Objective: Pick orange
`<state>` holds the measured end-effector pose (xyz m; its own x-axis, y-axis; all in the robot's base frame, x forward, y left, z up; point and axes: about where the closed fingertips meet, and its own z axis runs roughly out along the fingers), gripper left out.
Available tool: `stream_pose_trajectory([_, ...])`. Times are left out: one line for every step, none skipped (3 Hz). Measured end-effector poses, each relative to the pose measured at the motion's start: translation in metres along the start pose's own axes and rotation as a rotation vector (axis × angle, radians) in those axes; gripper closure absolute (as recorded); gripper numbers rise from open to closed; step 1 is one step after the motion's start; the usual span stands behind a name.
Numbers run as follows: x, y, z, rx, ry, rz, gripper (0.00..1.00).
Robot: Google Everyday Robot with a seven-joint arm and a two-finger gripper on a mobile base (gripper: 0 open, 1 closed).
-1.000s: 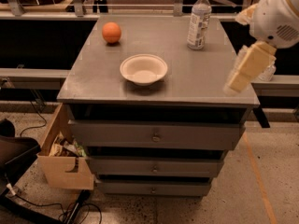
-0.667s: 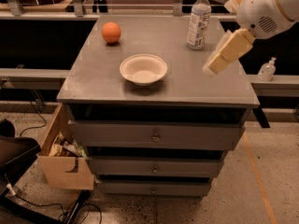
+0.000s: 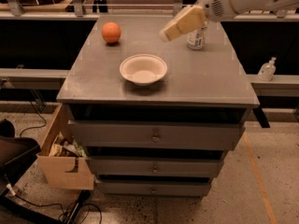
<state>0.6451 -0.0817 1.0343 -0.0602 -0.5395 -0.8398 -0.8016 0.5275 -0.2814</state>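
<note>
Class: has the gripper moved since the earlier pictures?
Yes. The gripper has swung left: earlier it hung right of the bottle, near the cabinet's right edge; now it is left of the bottle, closer to the orange.

We see bare cabinet top [image 3: 205,78] between our gripper [image 3: 167,31], hovering far middle, and the orange [image 3: 111,32] far left; the bowl [image 3: 143,69] sits nearer.
</note>
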Motion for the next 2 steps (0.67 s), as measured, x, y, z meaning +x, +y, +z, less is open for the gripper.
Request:
stream_pose_trajectory([-0.0087,-0.0094,0.0019,0.038,-0.030,0.014,0.00])
stream_pose_trajectory([-0.0084,-0.0080,0.0025,0.033,-0.027,0.013,0.00])
